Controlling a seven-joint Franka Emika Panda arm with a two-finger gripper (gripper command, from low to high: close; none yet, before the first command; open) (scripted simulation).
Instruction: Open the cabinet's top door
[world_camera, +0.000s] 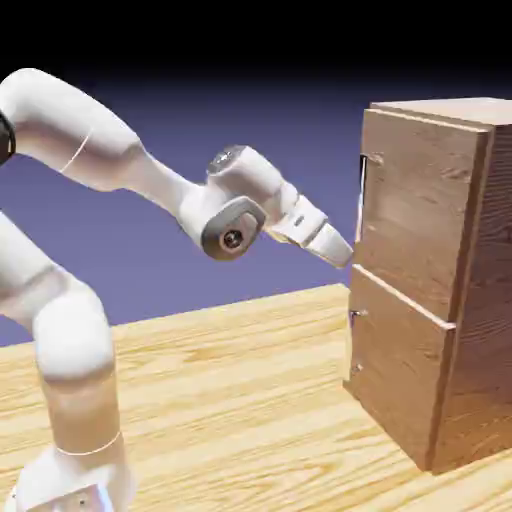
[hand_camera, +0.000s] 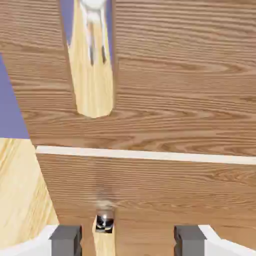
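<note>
Gripper (world_camera: 346, 259) wide open, nothing between fingers — likely spread to straddle slim upright handle (world_camera: 361, 197) on top door (world_camera: 415, 200), upper front of cabinet (world_camera: 485, 270). Hand angled low, near door's bottom edge — probably must rise first.

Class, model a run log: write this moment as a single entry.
task: open top door | door: closed | jaws: open, nothing between | position: near cabinet front, by seam between doors | contact: cannot tell
</note>
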